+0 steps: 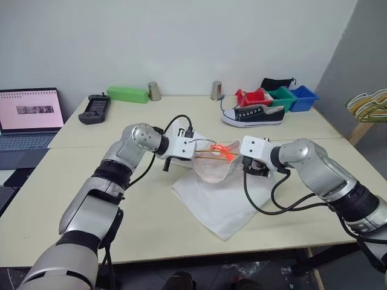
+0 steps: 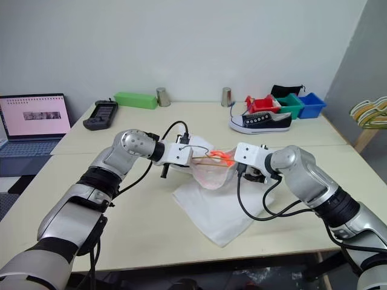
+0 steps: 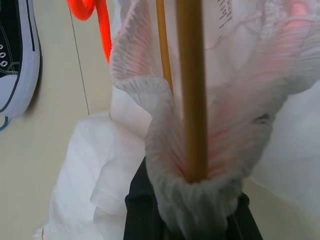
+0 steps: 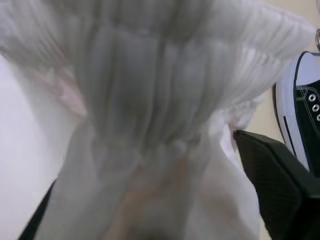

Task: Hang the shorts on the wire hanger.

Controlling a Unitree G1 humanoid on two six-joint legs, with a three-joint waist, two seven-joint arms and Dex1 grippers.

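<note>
Left wrist view: the wire hanger is seen threaded into the shorts, waistband and wire pinched together by the left gripper, while the right gripper, jaws apparently spread around bunched fabric, leaves the hanging unfinished over the table.

An office or lab: plain tables, a laptop, coloured bins, bare wall.

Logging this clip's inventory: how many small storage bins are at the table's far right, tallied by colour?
Red bin: 1
Green bin: 1
Blue bin: 1
Total: 3
</note>
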